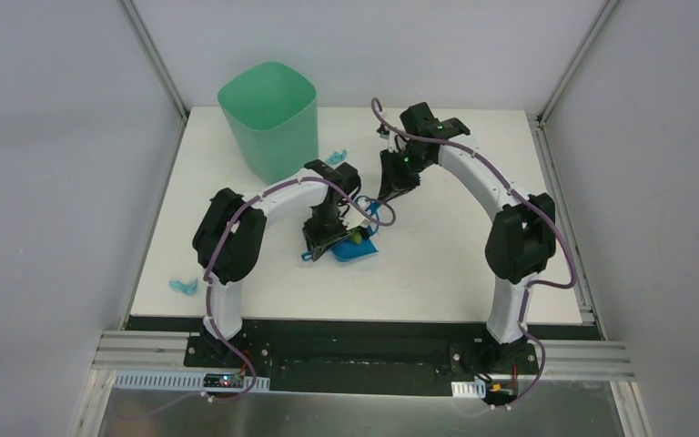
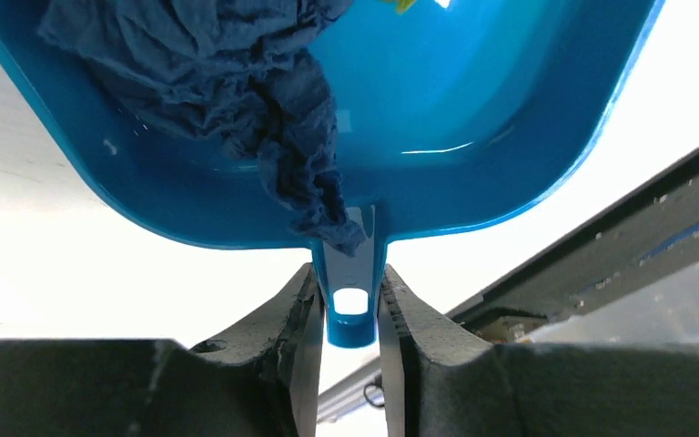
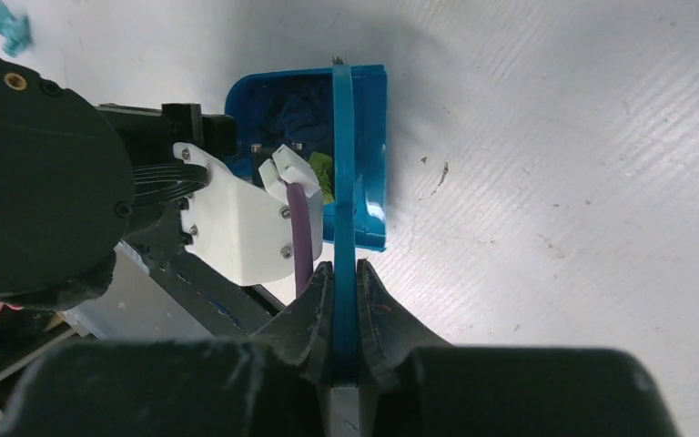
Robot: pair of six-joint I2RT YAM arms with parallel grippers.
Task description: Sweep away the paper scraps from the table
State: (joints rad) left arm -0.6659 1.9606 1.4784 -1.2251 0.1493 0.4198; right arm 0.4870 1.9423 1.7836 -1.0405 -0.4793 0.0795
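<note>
Paper scraps are lying in the dustpan on the table, the dark blue wad running lengthwise from 11 o'clock toward the handle at 6. Light blue ones are sitting at 7 o'clock, others beside the bin. My left gripper is pinching the dustpan's handle; my right gripper is clamping the brush.

Paper scraps lie in the dustpan, bin behind.
</note>
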